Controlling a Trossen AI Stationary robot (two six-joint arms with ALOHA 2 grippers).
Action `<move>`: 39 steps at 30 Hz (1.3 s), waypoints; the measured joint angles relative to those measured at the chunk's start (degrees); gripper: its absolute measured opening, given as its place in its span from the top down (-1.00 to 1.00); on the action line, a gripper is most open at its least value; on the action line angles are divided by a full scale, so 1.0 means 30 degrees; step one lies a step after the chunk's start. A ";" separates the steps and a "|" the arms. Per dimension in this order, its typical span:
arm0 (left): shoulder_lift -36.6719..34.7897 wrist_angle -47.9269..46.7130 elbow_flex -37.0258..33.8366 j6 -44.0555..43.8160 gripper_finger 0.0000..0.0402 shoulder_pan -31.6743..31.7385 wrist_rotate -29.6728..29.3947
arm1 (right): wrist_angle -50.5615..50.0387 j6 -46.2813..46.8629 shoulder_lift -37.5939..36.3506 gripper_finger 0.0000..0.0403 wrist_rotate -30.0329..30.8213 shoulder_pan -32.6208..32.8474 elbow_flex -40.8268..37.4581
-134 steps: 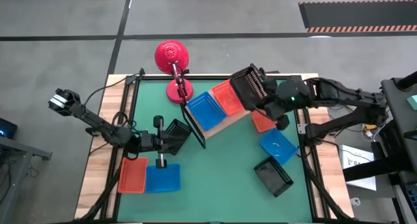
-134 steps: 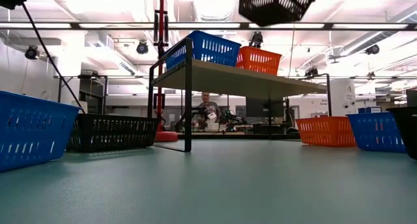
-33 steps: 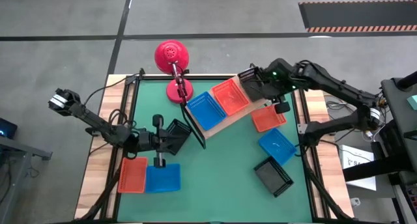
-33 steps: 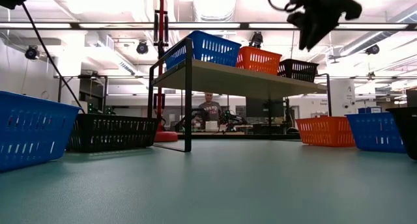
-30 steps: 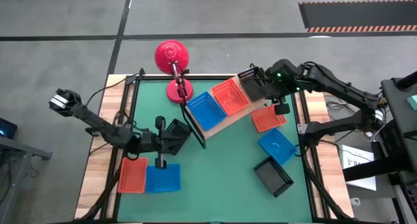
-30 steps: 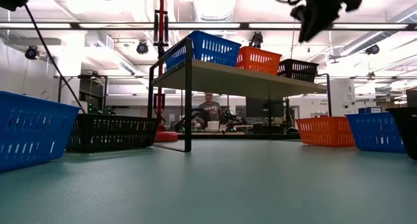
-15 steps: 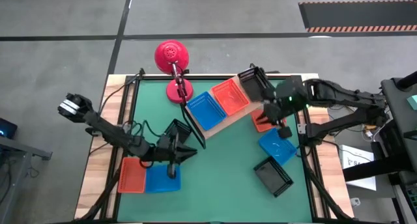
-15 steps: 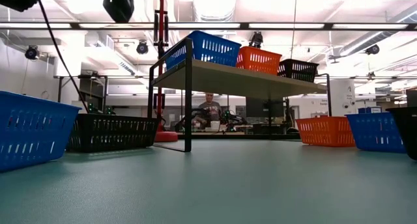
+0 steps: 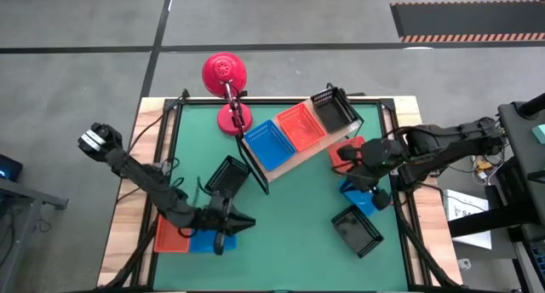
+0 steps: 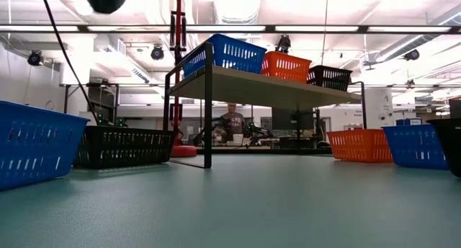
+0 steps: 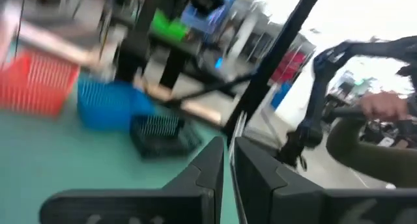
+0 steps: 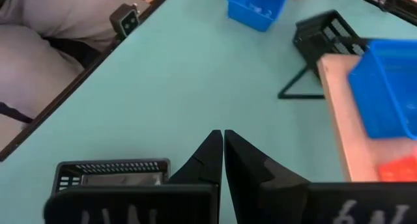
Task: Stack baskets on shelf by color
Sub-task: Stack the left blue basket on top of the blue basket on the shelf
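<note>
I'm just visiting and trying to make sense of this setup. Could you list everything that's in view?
shelf: one, light wood with black wire frame, back of the mat
baskets on shelf: three in a row, blue, red-orange, black
blue baskets on mat: two, left and right
red-orange baskets on mat: two, left and right
black baskets on mat: two, left and right
lamp: one, red, behind the shelf
mat: one, green, on the table
people: at least two, one in the room beyond, one close by at the front of the table
left claw: shut, empty, above the left blue basket
right claw: shut, empty, above the right-hand baskets
</note>
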 joint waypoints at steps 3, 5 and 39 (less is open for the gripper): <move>0.0254 -0.4393 0.1313 -0.3943 0.89 -0.0527 -0.0034 | 0.1264 -0.0223 0.0000 0.96 -0.0003 0.0449 -0.0789; 0.0384 -0.8131 0.2383 -0.6698 0.89 -0.0927 0.0140 | 0.2175 -0.0537 0.0003 0.96 0.0004 0.0681 -0.1401; 0.1760 -1.8916 0.5092 -0.4881 0.89 -0.4098 -0.1055 | 0.7582 -0.5195 1.0328 0.77 0.2147 0.2102 0.3807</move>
